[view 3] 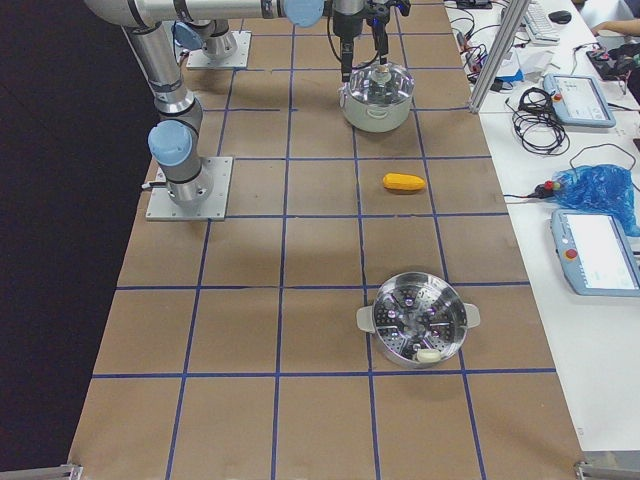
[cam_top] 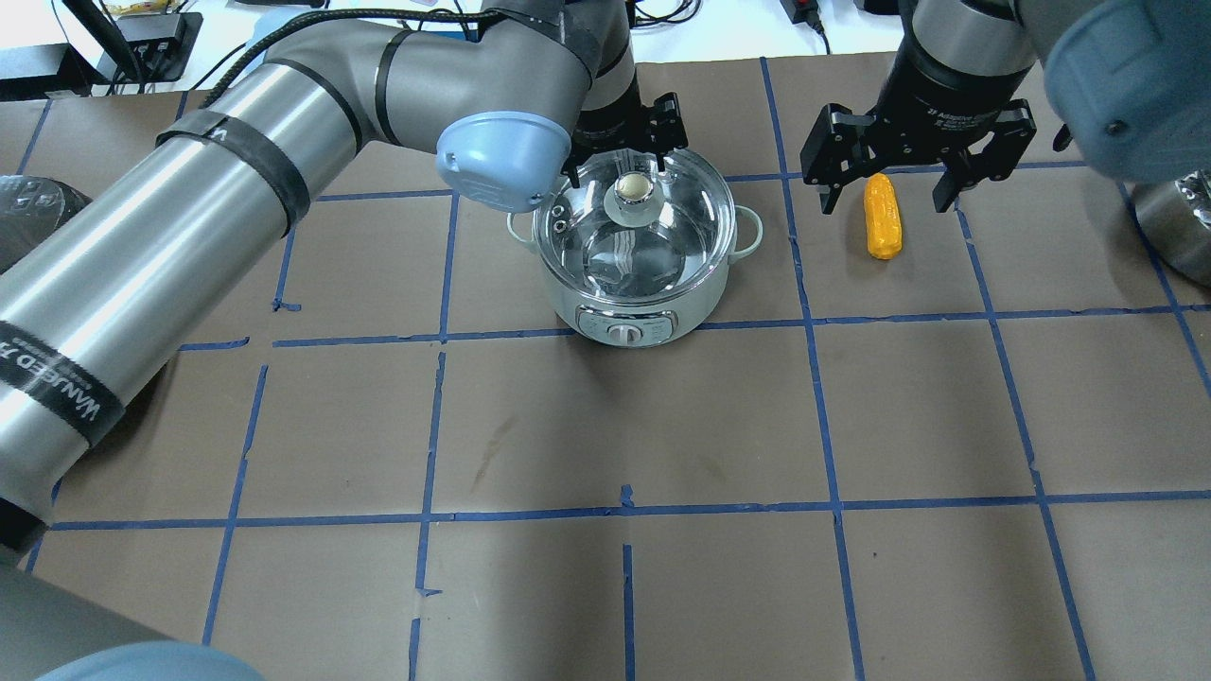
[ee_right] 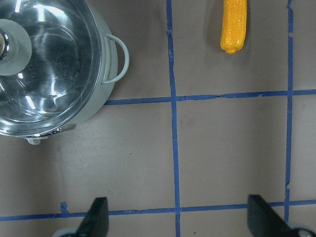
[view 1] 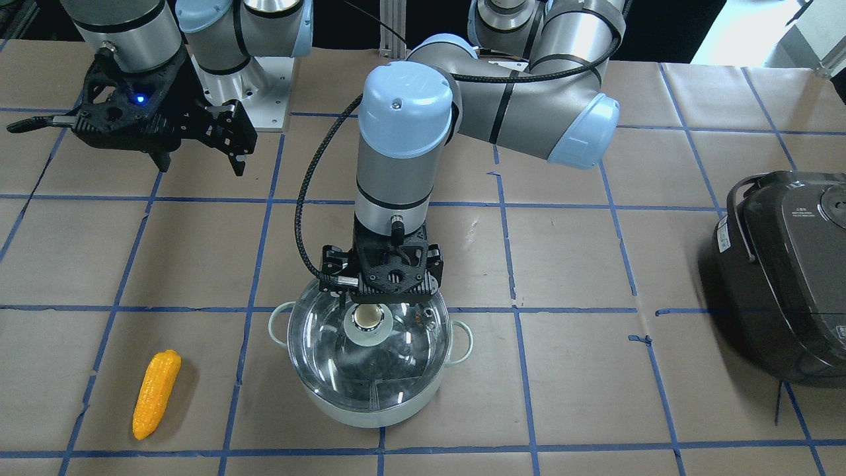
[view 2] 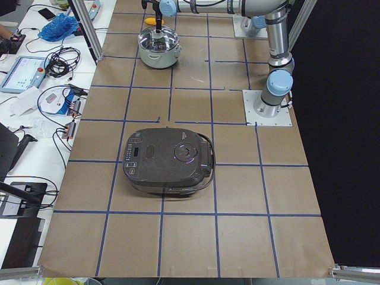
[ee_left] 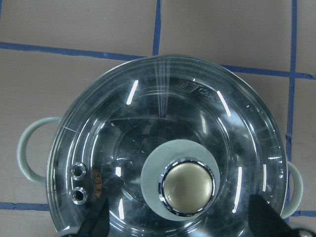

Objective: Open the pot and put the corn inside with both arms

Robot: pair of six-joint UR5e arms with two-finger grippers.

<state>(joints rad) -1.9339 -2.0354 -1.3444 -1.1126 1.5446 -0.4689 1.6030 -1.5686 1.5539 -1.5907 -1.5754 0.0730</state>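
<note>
The jaws of the left arm [cam_top: 189, 236] are hanging spread on either side of the knob [ee_left: 187, 185] of the lid [cam_top: 662, 236], clear of it. The lidded pot [cam_top: 587, 317] is sitting near the edge of the desk [cam_top: 624, 426] farthest from the robot, the corn [cam_top: 882, 216] lying apart beside it. The jaws of the right arm [cam_top: 956, 57] are hovering spread.

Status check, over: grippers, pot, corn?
Left gripper open, poised over lid knob, not gripping. Right gripper open, empty. Lid on pot; corn lying on table. Rice cooker off to the side.
</note>
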